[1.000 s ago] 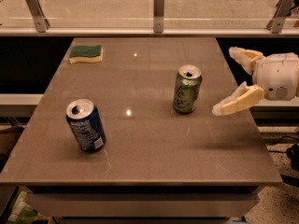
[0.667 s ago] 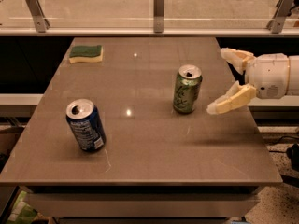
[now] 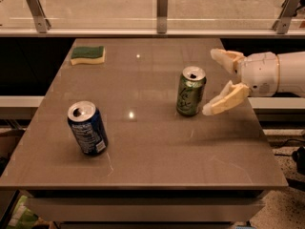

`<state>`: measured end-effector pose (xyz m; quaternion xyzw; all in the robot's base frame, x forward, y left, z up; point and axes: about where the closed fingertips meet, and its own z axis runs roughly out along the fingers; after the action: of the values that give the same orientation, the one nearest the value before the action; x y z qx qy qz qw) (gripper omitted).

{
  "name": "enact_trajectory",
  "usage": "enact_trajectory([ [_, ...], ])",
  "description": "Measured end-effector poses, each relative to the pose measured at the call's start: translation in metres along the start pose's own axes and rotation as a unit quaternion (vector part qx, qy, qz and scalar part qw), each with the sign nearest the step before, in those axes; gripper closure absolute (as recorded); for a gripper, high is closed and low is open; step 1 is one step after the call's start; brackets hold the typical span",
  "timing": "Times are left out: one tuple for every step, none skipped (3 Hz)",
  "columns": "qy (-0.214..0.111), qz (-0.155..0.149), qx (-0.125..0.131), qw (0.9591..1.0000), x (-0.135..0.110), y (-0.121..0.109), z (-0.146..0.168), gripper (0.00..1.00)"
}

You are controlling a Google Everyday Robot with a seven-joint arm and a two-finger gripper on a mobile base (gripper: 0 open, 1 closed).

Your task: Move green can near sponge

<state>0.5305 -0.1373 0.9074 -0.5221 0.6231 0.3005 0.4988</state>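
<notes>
The green can (image 3: 191, 90) stands upright on the brown table (image 3: 143, 147), right of centre. The sponge (image 3: 87, 55), dark green over yellow, lies flat near the table's far left corner. My gripper (image 3: 210, 82) comes in from the right at can height, open, with its two cream fingers spread. The near finger's tip (image 3: 209, 110) is close beside the can's lower right side, and the far finger (image 3: 226, 57) is behind and to the right of the can. The can is not held.
A dark blue can (image 3: 87, 128) stands on the near left part of the table. A glass railing with metal posts (image 3: 162, 5) runs behind the table. The table's right edge lies under my arm (image 3: 281, 73).
My gripper has moved left towards the green can, staying open. The cans and the sponge have not moved.
</notes>
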Motion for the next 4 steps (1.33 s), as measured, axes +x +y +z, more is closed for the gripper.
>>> enact_trajectory([
  [-0.007,0.001,-0.016,0.9998,0.002,0.001,0.009,0.00],
  [-0.013,0.003,-0.030,0.9994,0.004,0.001,0.017,0.00],
  [-0.020,0.003,-0.044,0.9988,0.006,0.001,0.025,0.00],
  [-0.028,0.000,-0.051,0.9983,0.006,0.003,0.030,0.00],
])
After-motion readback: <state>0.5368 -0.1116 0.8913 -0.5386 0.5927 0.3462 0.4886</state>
